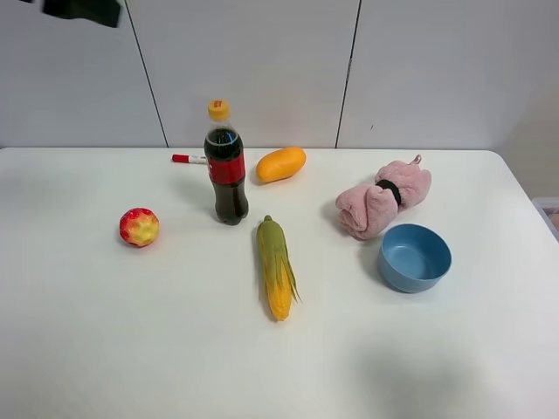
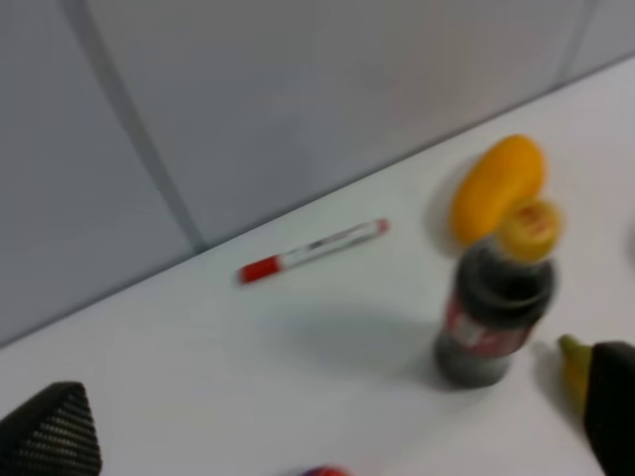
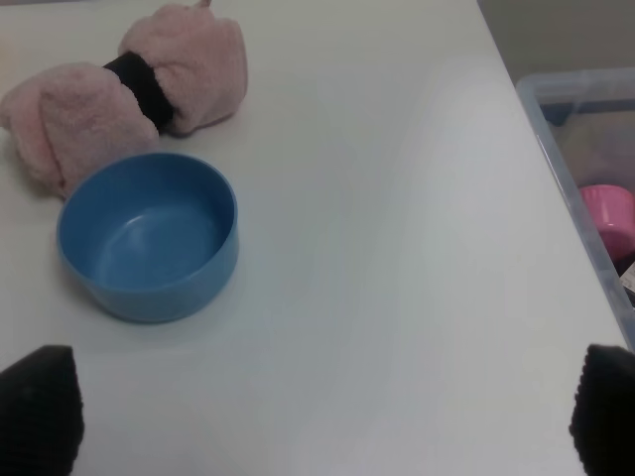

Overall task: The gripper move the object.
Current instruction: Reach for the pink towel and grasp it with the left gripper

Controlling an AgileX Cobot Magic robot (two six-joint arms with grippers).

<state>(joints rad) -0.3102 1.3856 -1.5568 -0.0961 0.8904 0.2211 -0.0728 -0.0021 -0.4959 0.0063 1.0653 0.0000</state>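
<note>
A cola bottle [image 1: 226, 170] with a yellow cap stands upright at the table's middle back; it also shows in the left wrist view [image 2: 496, 307]. Behind it lie a mango [image 1: 280, 164] and a red-capped marker [image 1: 189, 159]. A corn cob [image 1: 276, 266] lies in front of the bottle, and a red apple [image 1: 139, 227] sits to the left. A pink rolled towel [image 1: 383, 197] and a blue bowl [image 1: 414, 257] are on the right. My left gripper [image 2: 332, 421] is open and empty, high above the back left. My right gripper [image 3: 322, 407] is open and empty above the table, nearer the front than the bowl [image 3: 149, 236].
A dark part of the left arm [image 1: 83, 10] shows at the top left of the high view. A clear plastic bin [image 3: 585, 188] with a pink item stands off the table's right edge. A white panelled wall [image 1: 262, 61] runs behind the table.
</note>
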